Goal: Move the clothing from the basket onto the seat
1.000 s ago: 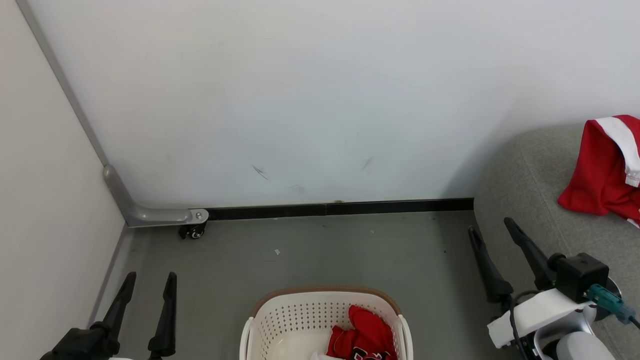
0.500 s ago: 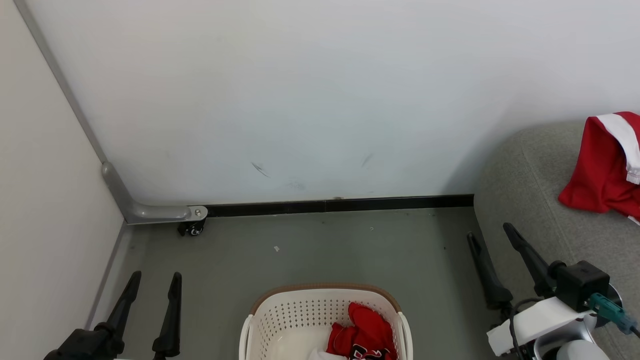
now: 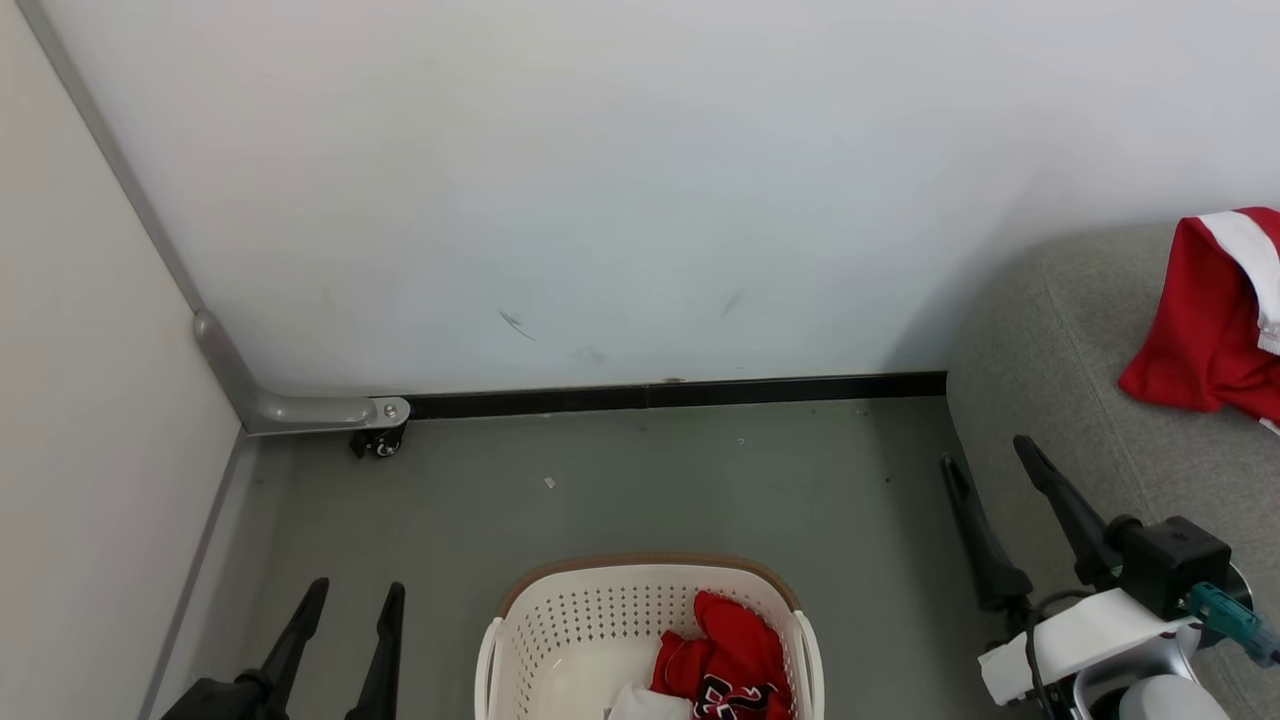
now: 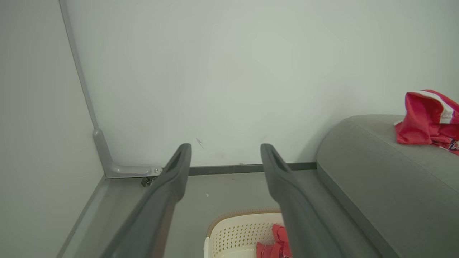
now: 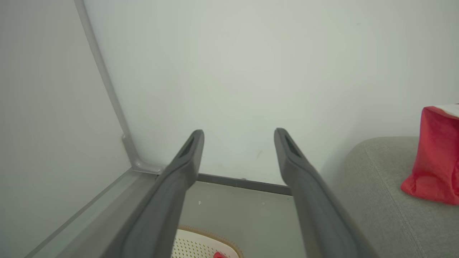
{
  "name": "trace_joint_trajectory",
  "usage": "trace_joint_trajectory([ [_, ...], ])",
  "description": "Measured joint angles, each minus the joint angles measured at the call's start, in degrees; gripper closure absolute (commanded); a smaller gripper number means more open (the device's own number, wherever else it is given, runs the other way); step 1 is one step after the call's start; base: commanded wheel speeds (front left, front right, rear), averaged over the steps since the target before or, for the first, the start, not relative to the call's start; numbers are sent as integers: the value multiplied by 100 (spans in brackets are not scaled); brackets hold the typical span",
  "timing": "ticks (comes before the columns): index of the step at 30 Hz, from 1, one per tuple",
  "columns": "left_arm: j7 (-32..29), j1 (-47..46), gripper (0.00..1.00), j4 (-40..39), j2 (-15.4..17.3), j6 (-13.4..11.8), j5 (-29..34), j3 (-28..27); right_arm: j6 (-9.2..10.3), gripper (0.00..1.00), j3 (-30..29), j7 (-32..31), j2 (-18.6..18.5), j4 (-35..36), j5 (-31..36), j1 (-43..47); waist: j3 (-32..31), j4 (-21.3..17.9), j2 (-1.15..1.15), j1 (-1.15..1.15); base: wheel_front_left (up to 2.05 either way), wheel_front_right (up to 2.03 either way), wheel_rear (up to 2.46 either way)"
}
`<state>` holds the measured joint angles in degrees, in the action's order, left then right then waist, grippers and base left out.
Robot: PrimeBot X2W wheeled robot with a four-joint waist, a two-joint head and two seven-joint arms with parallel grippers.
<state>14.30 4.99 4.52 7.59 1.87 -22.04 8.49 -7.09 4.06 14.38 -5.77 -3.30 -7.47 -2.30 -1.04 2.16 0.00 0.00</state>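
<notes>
Both pincers are being held spread wide with nothing between the fingers: the left gripper [image 3: 357,592] is being shown low at the left over the grey floor [image 3: 650,480], apart from the basket [image 3: 650,563], and the right gripper [image 3: 985,452] is being shown just beside the rounded edge of the seat [image 3: 1080,360]. The red-and-white jersey [image 3: 725,660] is being contained, crumpled, in the right half of the basket. The plain red garment [image 3: 1200,330] with white bands is being borne on the seat, well apart from the basket.
</notes>
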Motion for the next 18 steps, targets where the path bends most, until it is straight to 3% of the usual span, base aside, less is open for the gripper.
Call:
trace_joint_trajectory([
  [18, -98, -338, 0, 637, -88, 291, -68, 401, 0, 0, -166, 0, -71, 268, -12, -180, 453, -184, 0, 0, 0, 0, 0],
])
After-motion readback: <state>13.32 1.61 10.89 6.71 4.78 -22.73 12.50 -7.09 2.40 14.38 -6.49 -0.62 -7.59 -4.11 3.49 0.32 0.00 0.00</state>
